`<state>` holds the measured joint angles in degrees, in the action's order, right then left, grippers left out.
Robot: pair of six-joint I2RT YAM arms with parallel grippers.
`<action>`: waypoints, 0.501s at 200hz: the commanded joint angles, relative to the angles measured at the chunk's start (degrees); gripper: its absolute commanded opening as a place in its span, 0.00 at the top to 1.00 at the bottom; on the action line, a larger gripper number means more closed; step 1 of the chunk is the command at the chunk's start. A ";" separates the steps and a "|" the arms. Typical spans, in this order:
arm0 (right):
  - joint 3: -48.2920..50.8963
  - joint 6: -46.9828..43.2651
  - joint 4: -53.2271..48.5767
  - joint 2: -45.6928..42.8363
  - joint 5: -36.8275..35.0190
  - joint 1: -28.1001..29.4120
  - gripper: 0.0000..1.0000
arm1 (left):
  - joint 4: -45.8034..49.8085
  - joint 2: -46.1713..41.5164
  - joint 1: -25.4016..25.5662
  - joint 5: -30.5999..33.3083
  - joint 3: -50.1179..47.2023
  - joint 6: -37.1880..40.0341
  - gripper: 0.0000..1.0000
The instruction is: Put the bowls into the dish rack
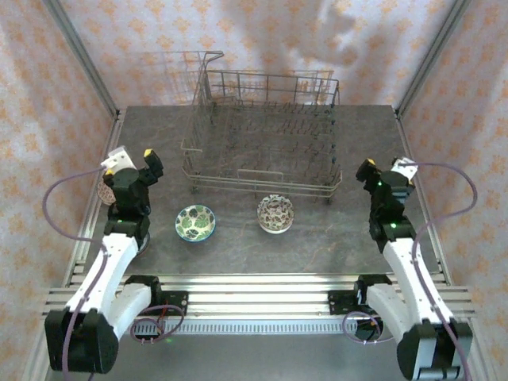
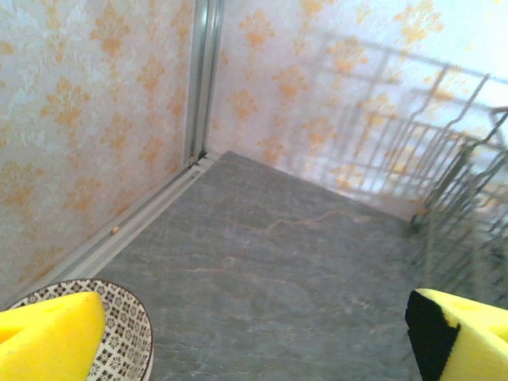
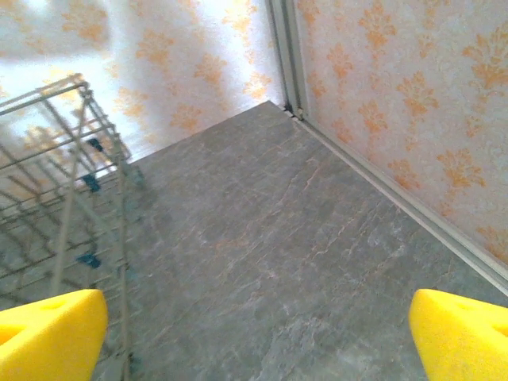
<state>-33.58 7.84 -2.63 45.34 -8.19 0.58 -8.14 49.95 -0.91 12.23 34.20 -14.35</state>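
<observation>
Both your grippers stand wide apart and hold nothing, the left gripper raised over the left side of the table and the right gripper over its right, while the rack at the far middle holds no bowl yet. A green bowl and a brown bowl sit upright just in front of the rack, and a third bowl lies close under the left gripper at the table's left edge. Expect stiff, glazed, slippery ceramic that is light but chips easily, so I'd pinch each by the rim, one finger inside and one outside, and ease it down between the tines.
</observation>
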 commanded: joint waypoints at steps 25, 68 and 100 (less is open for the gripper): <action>-9.48 1.23 -26.30 -3.32 14.07 3.20 0.13 | 37.08 -7.35 1.29 -13.90 7.25 -13.02 0.16; -11.08 5.50 -30.25 -3.54 20.29 9.30 0.28 | 46.50 -12.49 8.47 -23.84 7.46 -22.72 0.30; -9.58 7.79 -31.40 -3.92 16.48 18.47 0.34 | 45.45 -13.10 17.74 -23.57 6.21 -28.26 0.33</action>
<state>-43.31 12.80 -30.68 42.15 9.23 13.61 34.22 37.41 11.90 -8.88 40.77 -35.83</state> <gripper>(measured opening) 0.669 0.678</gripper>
